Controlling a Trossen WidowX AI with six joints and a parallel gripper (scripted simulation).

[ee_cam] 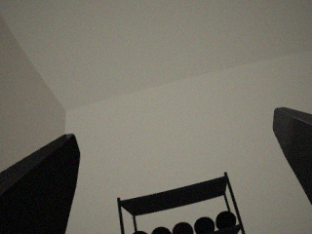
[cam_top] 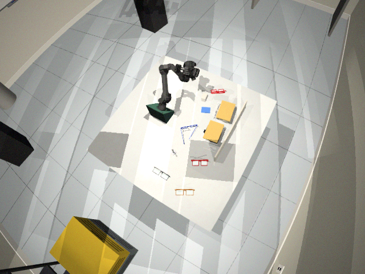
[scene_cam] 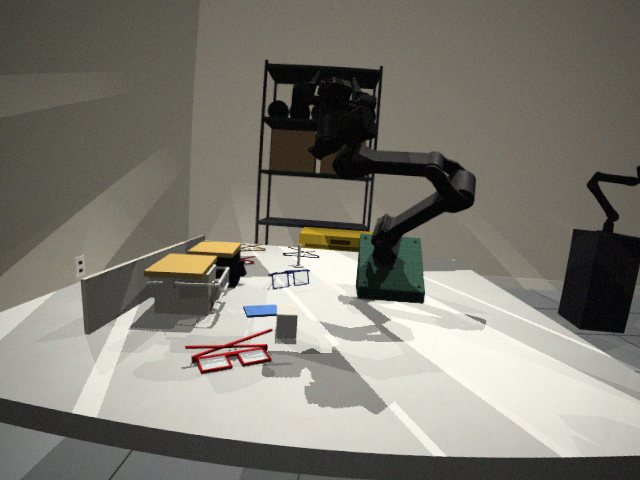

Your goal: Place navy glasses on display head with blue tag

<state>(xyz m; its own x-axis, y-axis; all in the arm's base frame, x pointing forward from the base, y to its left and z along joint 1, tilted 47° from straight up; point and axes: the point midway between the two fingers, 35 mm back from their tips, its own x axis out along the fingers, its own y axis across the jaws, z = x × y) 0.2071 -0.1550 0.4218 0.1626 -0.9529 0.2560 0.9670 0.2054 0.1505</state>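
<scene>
Hand (scene_cam: 338, 111) raised high above the green base (scene_cam: 408, 289), fingers spread wide, pinching nothing. Navy glasses (cam_top: 187, 131) lie on the counter (cam_top: 259, 124) just beside the green base, between it and the two yellow-topped heads (cam_top: 213, 131). Blue tag (cam_top: 205, 109) near them.

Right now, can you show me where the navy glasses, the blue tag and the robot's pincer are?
navy glasses (cam_top: 188, 131): top view, on the frame's front and folded-out temples.
blue tag (cam_top: 205, 109): top view, middle of the flat blue square.
pincer (cam_top: 195, 71): top view, between its open fingertips, raised and holding nothing.
</scene>
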